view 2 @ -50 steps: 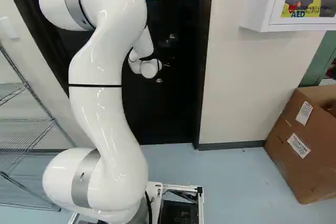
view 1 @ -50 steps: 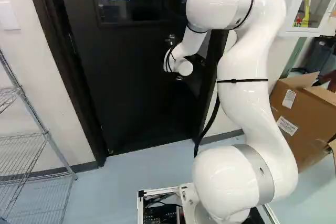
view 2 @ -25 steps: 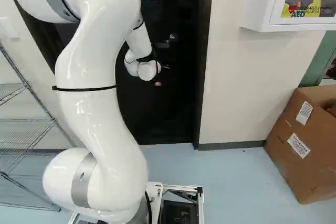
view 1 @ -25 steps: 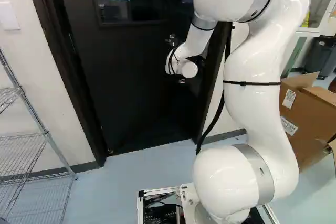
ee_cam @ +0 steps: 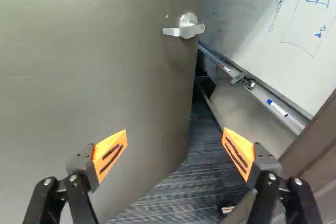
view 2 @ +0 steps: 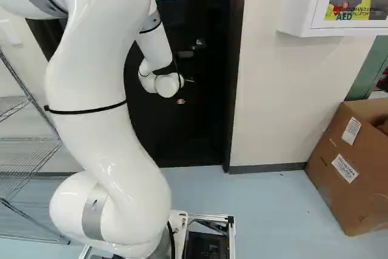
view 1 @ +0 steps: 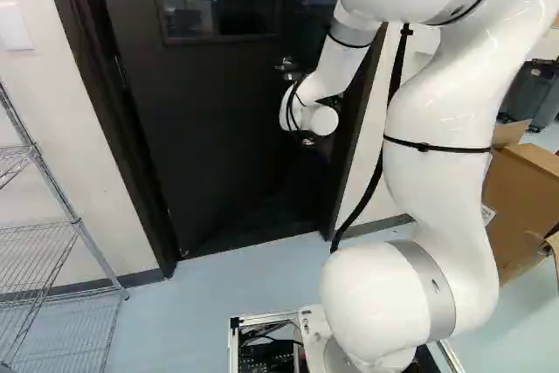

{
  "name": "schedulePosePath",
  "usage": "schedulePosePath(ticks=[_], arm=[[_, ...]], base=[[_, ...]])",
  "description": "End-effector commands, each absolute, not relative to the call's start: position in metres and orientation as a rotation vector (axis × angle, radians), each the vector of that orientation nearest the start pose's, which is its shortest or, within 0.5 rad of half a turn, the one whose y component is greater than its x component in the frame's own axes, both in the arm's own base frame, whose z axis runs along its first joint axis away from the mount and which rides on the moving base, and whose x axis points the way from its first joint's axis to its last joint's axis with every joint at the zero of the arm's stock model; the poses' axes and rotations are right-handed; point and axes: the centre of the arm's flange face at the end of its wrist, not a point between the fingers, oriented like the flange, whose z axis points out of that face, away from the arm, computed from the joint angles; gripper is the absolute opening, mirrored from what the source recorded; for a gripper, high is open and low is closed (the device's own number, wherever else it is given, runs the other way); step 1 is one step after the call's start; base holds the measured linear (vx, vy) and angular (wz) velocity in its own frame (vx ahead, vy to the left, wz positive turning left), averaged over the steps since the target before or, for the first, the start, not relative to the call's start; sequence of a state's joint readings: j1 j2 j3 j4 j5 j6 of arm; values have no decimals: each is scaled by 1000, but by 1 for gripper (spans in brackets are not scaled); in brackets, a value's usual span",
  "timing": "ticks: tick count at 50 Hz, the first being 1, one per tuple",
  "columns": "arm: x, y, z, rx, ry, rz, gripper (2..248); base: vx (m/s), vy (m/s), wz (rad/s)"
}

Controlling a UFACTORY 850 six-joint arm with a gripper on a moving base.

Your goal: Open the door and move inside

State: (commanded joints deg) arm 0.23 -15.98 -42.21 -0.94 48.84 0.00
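The gripper (view 1: 307, 140) is mostly hidden behind the white wrist, low in front of the dark door (view 1: 210, 128) in the left base view. In the wrist view the gripper (ee_cam: 174, 148) stands open, nothing between its orange pads. Ahead of it, the door (ee_cam: 94, 72) stands ajar, its broad face beyond one finger. Its silver lever handle (ee_cam: 184, 29) is near the free edge, ahead of the fingers and not touched. A gap with dark carpet (ee_cam: 184, 182) lies between the door edge and the brown frame (ee_cam: 317, 145).
Through the gap, a whiteboard (ee_cam: 294, 24) with a marker tray (ee_cam: 262, 95) stands beyond the door. A wire shelf (view 1: 52, 224) is left of the doorway. Right of it are a wall cabinet (view 2: 303, 4) and a cardboard box (view 2: 339, 162).
The base has not moved. My arm's upper links have swung outward, rightward in the left base view and leftward in the right one, and the wrist has sunk slightly.
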Motion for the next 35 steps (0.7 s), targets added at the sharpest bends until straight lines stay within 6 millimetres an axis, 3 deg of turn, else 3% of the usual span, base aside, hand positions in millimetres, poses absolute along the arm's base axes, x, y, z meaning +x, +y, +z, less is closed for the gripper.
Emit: schedulePosePath(ticks=[35], arm=[[444, 6, 398, -2560, -45, -1803, 247]], base=[[0, 0, 0]])
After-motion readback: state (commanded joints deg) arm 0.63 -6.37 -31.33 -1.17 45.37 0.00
